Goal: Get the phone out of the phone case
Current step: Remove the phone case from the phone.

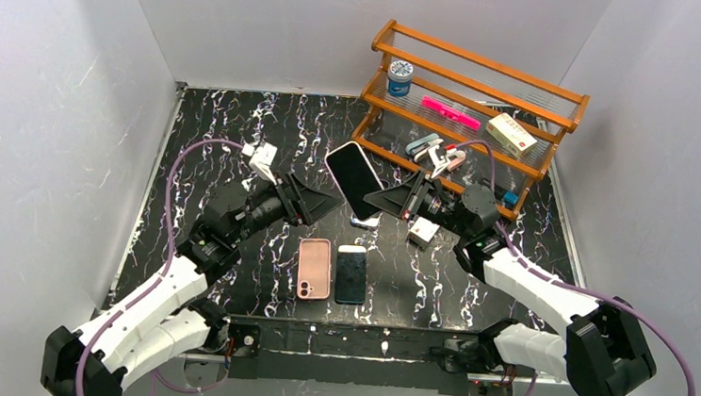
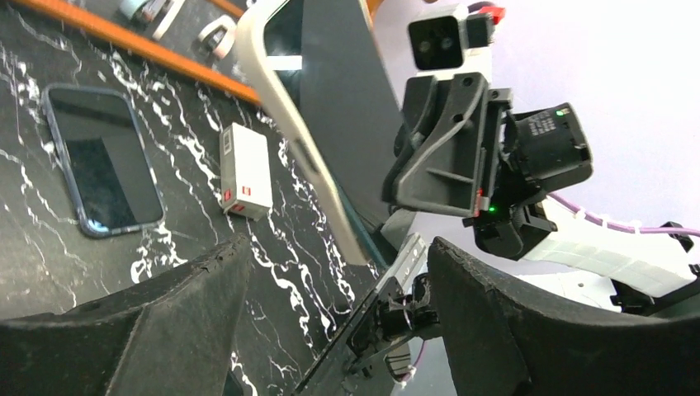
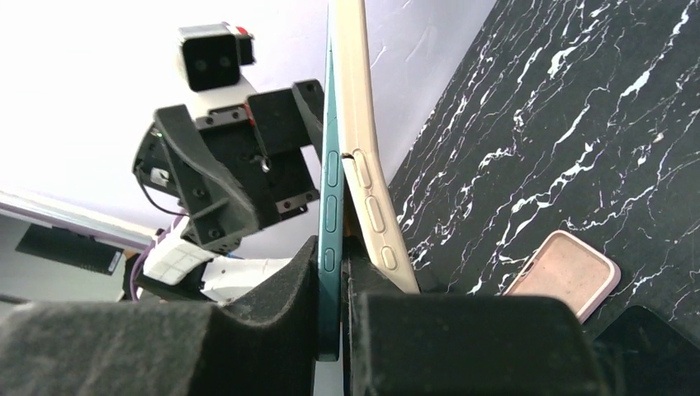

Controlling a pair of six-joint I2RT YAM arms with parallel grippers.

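1. Nearest me, at the bottom of the overhead frame, both arms rise from their bases and reach inward over the black marbled desk [image 1: 230, 122].
2. Just past the bases, in the lower centre, a pink case [image 1: 314, 268] and a dark phone [image 1: 351, 274] lie flat side by side, almost touching and apart from both arms.
3. Above them, mid-frame, the right end effector [image 1: 377, 198] comes in from the right. It is clamped on the lower end of the teal phone [image 3: 329, 206], holding it tilted off the desk with the screen turned up towards the overhead camera.
4. The cream case [image 3: 367, 157] is only partly on the phone. In the right wrist view its lower part stands away from the phone's edge in a narrow wedge, while towards the top of the frame the two run together.
5. The left end effector [image 1: 328, 201] faces the phone from the left with its fingers spread wide, gripping nothing.
6. A small white box [image 1: 423, 229] lies on the desk right of centre, under the right wrist.
7. Farthest off, at the upper right, a wooden shelf [image 1: 578, 112] stands against the back wall. It holds a blue-and-white can [image 1: 400, 77], a pink object [image 1: 450, 112] and a small carton [image 1: 511, 133].
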